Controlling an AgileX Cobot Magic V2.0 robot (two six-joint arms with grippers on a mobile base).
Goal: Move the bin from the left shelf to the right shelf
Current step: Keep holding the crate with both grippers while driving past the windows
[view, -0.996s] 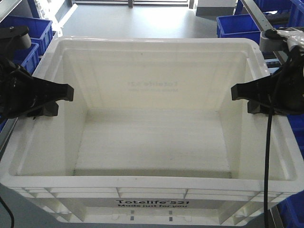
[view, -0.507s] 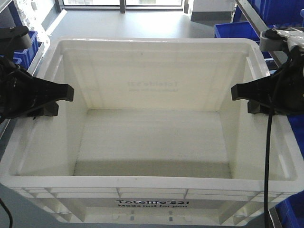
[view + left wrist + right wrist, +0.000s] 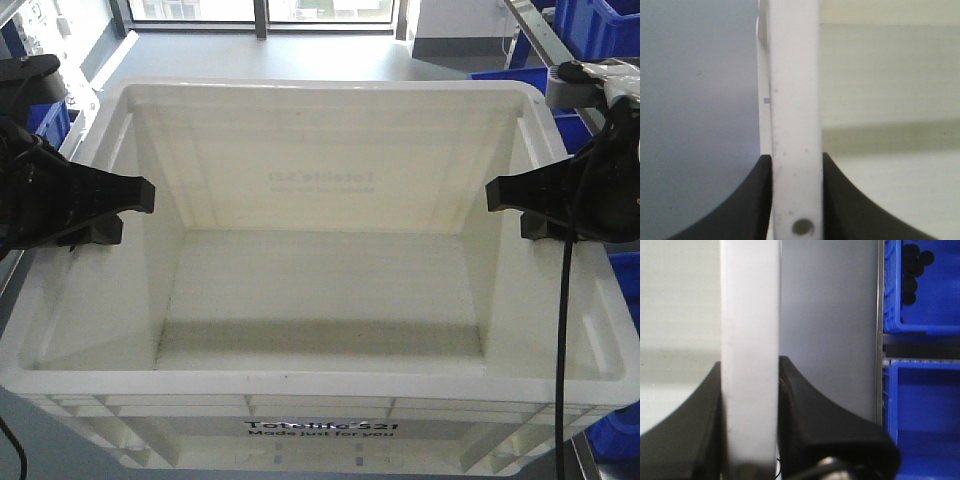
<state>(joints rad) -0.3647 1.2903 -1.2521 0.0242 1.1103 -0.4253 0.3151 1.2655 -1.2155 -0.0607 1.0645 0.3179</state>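
**Front view.**
- Bin [image 3: 320, 300]: white, open-topped, nothing inside. It spans the gap between the two pincers. Black print [image 3: 320, 428] is on the near wall, below both pincers.
- Left pincer [image 3: 125, 212]: black, clamped over the bin's left rim, one finger inside the wall and the other outside.
- Right pincer [image 3: 515, 210]: black, clamped likewise over the right rim. A black cable [image 3: 565, 330] hangs down from it across the bin's near right corner.
- Blue bins [image 3: 600, 25]: beyond the right pincer, on its outer side. Another shows behind the left pincer.
- Grey floor [image 3: 250, 50]: beyond the bin's far wall.

**Left wrist view.**
- Left pincer [image 3: 795, 200]: the bin's rim [image 3: 792, 75] runs straight up between its jaws. Both fingers [image 3: 747, 210] press against the rim, so it grips the bin.
- The bin's interior lies right of the rim, grey floor to the left.

**Right wrist view.**
- Right pincer [image 3: 750, 390]: jaws closed on the rim [image 3: 750, 300], with a finger [image 3: 815, 430] touching each face.
- Two blue bins [image 3: 925, 410] lie well to the right of the pincer, beyond a metal rail [image 3: 880, 330]. The upper one holds small dark items, too blurred to name.
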